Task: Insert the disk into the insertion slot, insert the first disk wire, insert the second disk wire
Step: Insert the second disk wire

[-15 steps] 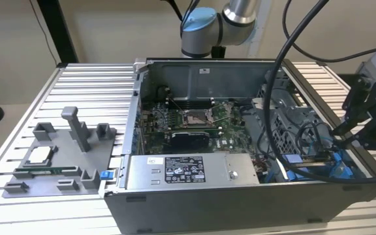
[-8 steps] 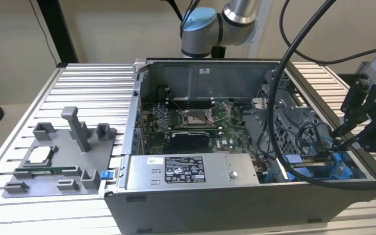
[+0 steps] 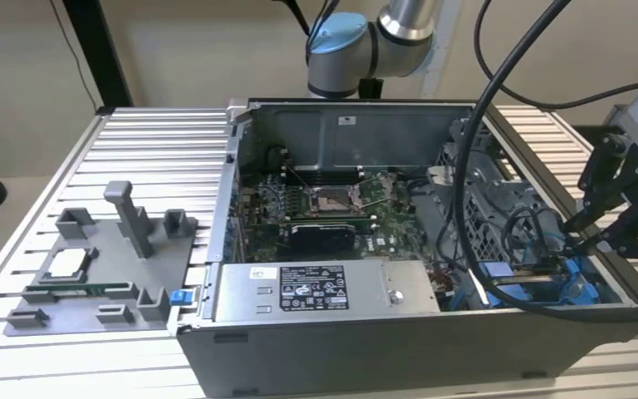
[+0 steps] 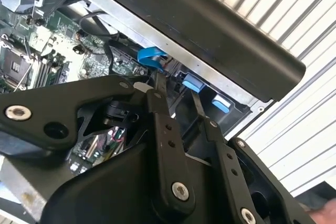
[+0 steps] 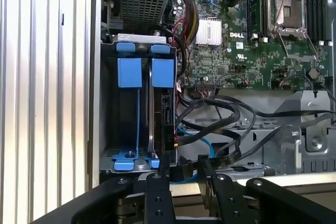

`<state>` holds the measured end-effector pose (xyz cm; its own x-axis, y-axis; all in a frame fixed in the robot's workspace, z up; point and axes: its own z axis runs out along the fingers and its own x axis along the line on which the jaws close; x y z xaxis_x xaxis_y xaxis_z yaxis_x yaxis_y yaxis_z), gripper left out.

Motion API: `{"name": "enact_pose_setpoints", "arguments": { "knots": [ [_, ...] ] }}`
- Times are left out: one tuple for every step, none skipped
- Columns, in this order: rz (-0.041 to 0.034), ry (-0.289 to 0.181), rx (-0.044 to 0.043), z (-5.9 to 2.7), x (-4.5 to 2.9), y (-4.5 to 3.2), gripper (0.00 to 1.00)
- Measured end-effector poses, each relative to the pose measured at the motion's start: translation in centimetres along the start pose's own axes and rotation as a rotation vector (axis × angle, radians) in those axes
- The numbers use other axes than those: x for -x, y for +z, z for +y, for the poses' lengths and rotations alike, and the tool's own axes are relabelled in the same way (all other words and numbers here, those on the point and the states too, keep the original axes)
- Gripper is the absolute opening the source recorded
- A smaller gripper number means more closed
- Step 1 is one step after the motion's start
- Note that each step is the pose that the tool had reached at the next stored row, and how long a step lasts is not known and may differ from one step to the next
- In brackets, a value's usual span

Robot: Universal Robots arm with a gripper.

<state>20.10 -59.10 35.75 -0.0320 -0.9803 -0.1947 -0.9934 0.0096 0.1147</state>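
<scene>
The gripper [image 5: 185, 163] is open and holds nothing, and its place is plain enough: in the first wrist view it hangs just off the connector end of the disk [image 5: 163, 116]. The disk stands on edge inside the insertion slot [image 5: 123, 124], in the column next to the motherboard [image 5: 247, 51], so I judge the first step done. Its long axis runs along the rails. One end sits by the blue tabs [image 5: 129, 72] and the other points straight at the gripper, so any approach would run along that same line. In the exterior view the slot sits in the corner of the case [image 3: 408, 349] toward the exterior view's right, with the gripper just over that corner.

By my count there is one arm with one gripper, one disk, and one slot with two columns, each headed by a large blue tab. The column away from the motherboard looks bare. One flat blue wire [image 5: 202, 142] loops close by the gripper, and several black cables [image 5: 231, 114] cross beside it. I cannot see whether either is plugged into the disk. One power-supply box [image 3: 308, 291] lies in the case, and the case rests on the ribbed surface [image 3: 153, 150].
</scene>
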Motion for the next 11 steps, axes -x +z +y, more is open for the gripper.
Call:
{"name": "enact_pose_setpoints", "arguments": {
  "knots": [
    [-0.0016, -0.001, -0.0009, -0.01, -0.01, 0.03, 1.00],
    [-0.0039, -0.001, -0.0023, -0.01, -0.02, 0.07, 1.00],
    [-0.0057, -0.001, -0.0037, -0.01, -0.02, 0.08, 1.00],
    [-0.0067, -0.002, -0.0042, -0.02, -0.01, 0.08, 1.00],
    [-0.0075, -0.002, -0.0042, -0.02, -0.01, 0.08, 1.00],
    [-0.0085, -0.002, -0.0042, -0.02, -0.01, 0.09, 1.00],
    [-0.0090, -0.002, -0.0042, -0.02, -0.01, 0.09, 1.00],
    [-0.0092, -0.002, -0.0042, -0.01, -0.01, 0.09, 1.00],
    [-0.0094, -0.002, -0.0042, -0.02, -0.01, 0.09, 1.00],
    [-0.0095, -0.002, -0.0042, -0.02, -0.02, 0.09, 1.00],
    [-0.0096, -0.002, -0.0042, -0.01, -0.02, 0.09, 1.00]
  ]
}}
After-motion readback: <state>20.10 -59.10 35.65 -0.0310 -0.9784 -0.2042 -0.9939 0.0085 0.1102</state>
